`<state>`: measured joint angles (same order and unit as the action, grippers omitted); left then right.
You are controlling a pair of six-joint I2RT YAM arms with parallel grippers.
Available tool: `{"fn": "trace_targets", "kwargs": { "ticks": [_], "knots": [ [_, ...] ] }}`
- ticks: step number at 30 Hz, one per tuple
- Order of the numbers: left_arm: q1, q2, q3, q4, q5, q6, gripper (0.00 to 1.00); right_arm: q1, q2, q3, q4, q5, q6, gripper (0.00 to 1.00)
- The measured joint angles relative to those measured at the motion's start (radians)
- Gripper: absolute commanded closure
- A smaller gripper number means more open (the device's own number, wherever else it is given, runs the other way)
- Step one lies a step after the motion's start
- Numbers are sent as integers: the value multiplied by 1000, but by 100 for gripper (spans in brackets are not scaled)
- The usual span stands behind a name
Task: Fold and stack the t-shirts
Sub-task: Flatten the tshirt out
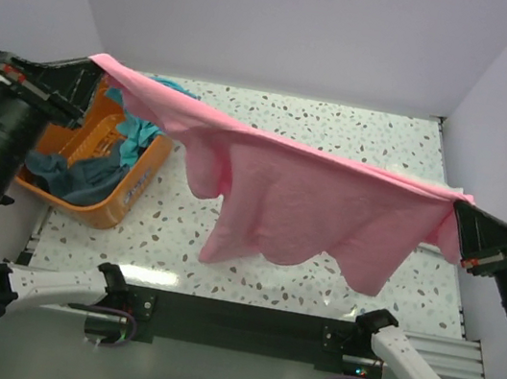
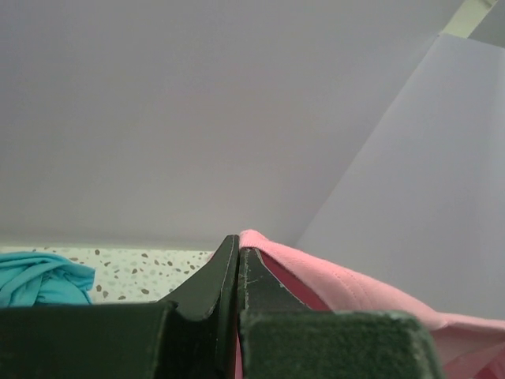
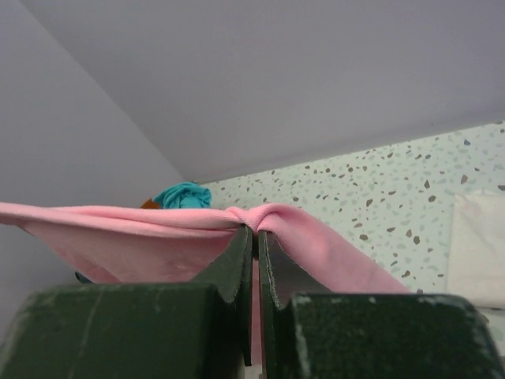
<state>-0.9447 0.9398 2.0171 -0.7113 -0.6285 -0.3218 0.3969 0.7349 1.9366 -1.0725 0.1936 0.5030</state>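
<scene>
the pink t-shirt (image 1: 310,199) hung stretched in the air. one end was above the orange basket (image 1: 125,202) and the other was far across the table (image 1: 342,127) from it. its top edge ran as a taut line away from the basket. the body sagged beneath in loose lobes over the speckled tabletop, beside the basket rather than over it (whether the lowest hem brushed the table, i could not tell).

the left gripper (image 1: 92,68) sat above the basket's far rim. its jaws were pressed together with only a hairline seam between them, pinching one corner of the pink t-shirt. in the left wrist view the pink cloth came out right at the tip of the closed fingers (image 2: 217,276) and ran off to one side.

the right gripper (image 1: 457,212) was well apart from the basket, at the opposite side of the table. its jaws were clamped just as tightly on the shirt's other end. in the right wrist view the cloth bunched in a small fold over the fingertips and draped down both sides.

inside the basket lay a crumpled teal t-shirt (image 1: 141,137), toward its far end. a dark slate-blue t-shirt (image 1: 88,186) lay lower, nearer the basket's front wall.

a cream-white cloth (image 3: 477,253) lay flat on the table far from the basket, near the right gripper. only its edge showed, so i could not tell its shape.
</scene>
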Motion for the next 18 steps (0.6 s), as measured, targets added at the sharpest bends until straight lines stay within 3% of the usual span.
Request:
{"fn": "trace_targets", "kwargs": {
  "ticks": [8, 14, 18],
  "knots": [
    [33, 131, -309, 93, -214, -61, 100, -5, 61, -382, 86, 64, 3, 100],
    [397, 309, -695, 159, -31, -159, 100, -5, 282, -707, 239, 109, 28, 100],
    [447, 408, -906, 221, 47, -186, 100, -5, 445, -867, 347, 95, 36, 100]
  ]
}}
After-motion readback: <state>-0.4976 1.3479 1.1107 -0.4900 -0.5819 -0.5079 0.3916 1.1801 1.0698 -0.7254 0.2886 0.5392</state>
